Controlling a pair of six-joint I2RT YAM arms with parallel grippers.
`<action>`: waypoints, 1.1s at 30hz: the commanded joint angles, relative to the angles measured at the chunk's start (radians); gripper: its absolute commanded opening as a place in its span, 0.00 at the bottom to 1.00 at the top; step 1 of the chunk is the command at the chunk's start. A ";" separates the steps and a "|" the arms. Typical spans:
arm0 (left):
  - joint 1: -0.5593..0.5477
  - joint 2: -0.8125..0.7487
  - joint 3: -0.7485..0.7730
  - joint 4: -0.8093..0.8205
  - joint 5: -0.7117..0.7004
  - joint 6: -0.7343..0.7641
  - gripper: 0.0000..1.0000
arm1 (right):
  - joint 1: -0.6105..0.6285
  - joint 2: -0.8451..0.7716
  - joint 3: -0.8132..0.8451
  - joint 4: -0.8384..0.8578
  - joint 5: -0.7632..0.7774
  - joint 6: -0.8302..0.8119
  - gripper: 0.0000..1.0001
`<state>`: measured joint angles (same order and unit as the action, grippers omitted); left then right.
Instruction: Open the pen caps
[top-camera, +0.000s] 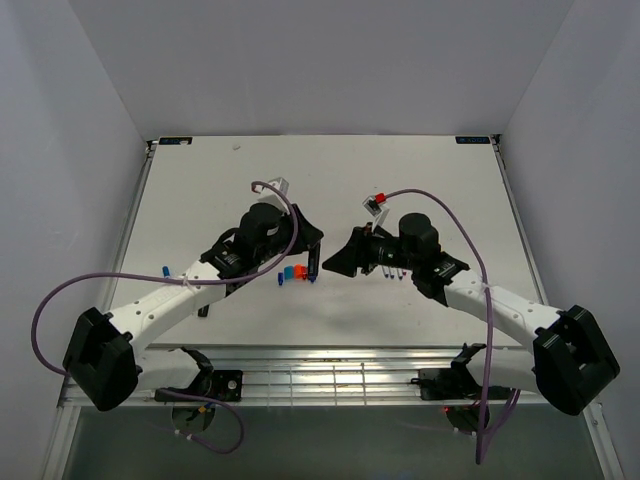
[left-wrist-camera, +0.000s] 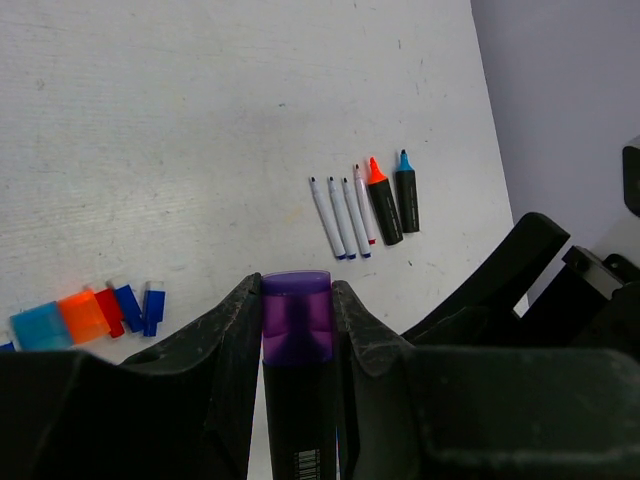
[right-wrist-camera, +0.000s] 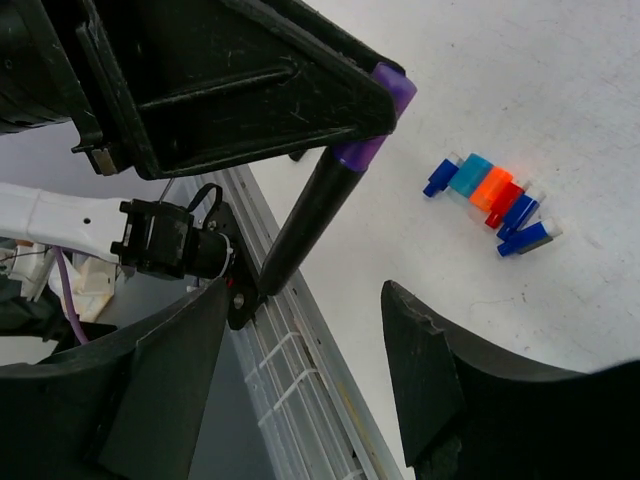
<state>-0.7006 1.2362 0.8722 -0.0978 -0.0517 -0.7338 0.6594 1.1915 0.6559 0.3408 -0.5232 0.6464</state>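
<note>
You had lots of bare white table (left-wrist-camera: 200, 120) past the left gripper (left-wrist-camera: 296, 290). The table's metal edge rail (right-wrist-camera: 300, 370) ran off to the left of the right gripper (right-wrist-camera: 305, 310). Your left jaws were squeezed tight on the purple cap (left-wrist-camera: 296, 325), which sat on its black highlighter (right-wrist-camera: 310, 215). Your right jaws stood wide apart with nothing in them, and the purple cap was up ahead of them, not touching. The loose caps (left-wrist-camera: 85, 315) lay off to the left of the left jaws, and the uncapped pens (left-wrist-camera: 365, 210) lay ahead of them.

Four thin white pens (left-wrist-camera: 340, 218), two uncapped black highlighters (left-wrist-camera: 385, 215), and one capped highlighter (right-wrist-camera: 310, 215) wearing a purple cap (left-wrist-camera: 296, 320). Loose: two chunky caps (left-wrist-camera: 82, 315), one slim red cap (left-wrist-camera: 108, 310), three slim blue caps (left-wrist-camera: 128, 306).
</note>
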 joint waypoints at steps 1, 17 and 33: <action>-0.025 0.017 0.022 0.004 -0.068 -0.071 0.00 | 0.032 0.017 0.014 0.081 0.023 -0.007 0.68; -0.137 0.092 0.102 -0.072 -0.204 -0.144 0.00 | 0.052 0.157 0.014 0.155 0.104 0.019 0.36; -0.137 0.071 0.051 -0.048 -0.183 -0.084 0.46 | 0.051 0.140 -0.012 0.170 0.060 0.062 0.08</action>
<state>-0.8337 1.3258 0.9264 -0.1562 -0.2523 -0.8326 0.7010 1.3437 0.6254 0.4549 -0.4240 0.7082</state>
